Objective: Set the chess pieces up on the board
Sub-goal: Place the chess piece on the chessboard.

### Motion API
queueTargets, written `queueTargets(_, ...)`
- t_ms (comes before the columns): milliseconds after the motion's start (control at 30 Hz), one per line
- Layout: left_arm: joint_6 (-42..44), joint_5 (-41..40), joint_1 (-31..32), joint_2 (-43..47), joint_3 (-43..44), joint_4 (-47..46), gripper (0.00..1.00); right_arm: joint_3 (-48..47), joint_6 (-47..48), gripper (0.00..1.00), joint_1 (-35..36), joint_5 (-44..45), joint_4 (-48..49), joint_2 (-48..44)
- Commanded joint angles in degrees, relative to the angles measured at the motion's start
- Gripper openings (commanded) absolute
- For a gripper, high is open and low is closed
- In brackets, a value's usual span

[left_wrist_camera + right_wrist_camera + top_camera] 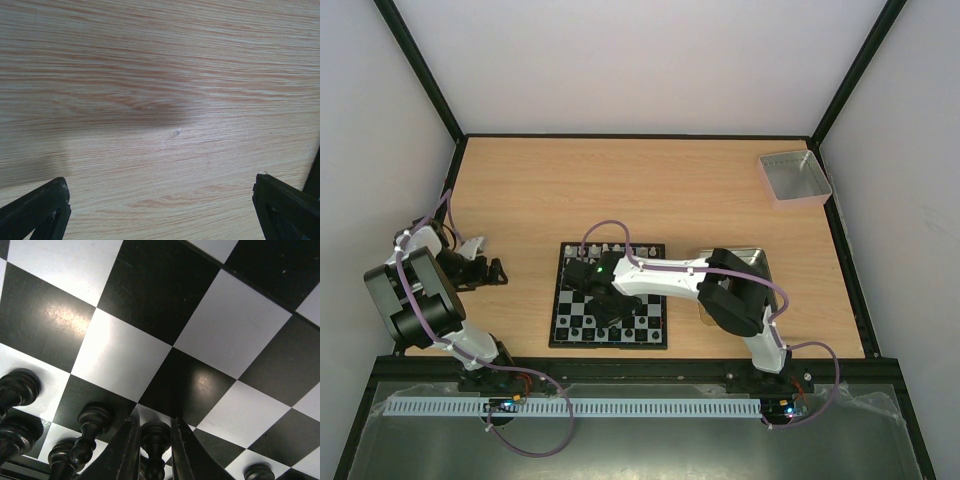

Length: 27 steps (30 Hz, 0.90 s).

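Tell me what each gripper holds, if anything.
The right gripper holds nothing; its fingers are around a black piece, one finger on each side. The left gripper is open and holds nothing.

The left arm is folded back, its left gripper spread wide. The right arm reaches forward-left, its right gripper slightly open around a black chess piece.

No text, label, brand, number or sign can be read in any of the three views.
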<state>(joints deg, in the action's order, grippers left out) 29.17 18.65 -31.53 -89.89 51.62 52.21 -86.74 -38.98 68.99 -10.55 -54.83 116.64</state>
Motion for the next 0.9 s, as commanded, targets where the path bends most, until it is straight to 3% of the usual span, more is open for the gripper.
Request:
queueTargets(0, 0.71, 1.02, -0.38, -0.64, -0.37, 1.93, 0.99, -1.33, 0.20, 0.17, 0.19, 1.31, -1.23, 0.69)
queueTargets(200, 0.81, 1.16, -0.38, -0.88, -0.34, 1.94, 0.99, -1.30, -0.63, 0.20, 0.18, 2.44, -1.73, 0.34)
queueTargets(300, 0.87, 1.19, -0.38, -0.95, -0.33, 1.96, 0.99, -0.88, -1.73, 0.38, -0.21, 3.81, -1.75, -0.67)
queueTargets(367, 0.89, 1.20, -0.38, -0.99, -0.36, 1.95, 0.99, -0.59, -2.15, 0.40, -0.47, 4.42, -1.49, -1.39)
queueTargets(600, 0.87, 1.20, -0.38, -1.09, -0.29, 1.98, 0.99, -0.71, -2.56, 0.39, -1.38, 5.47, -1.33, -2.41)
queueTargets(867, 0.79, 1.12, -0.38, -1.11, -0.36, 1.89, 0.99, -2.46, -3.86, 0.32, -4.26, 8.34, -1.72, -4.04)
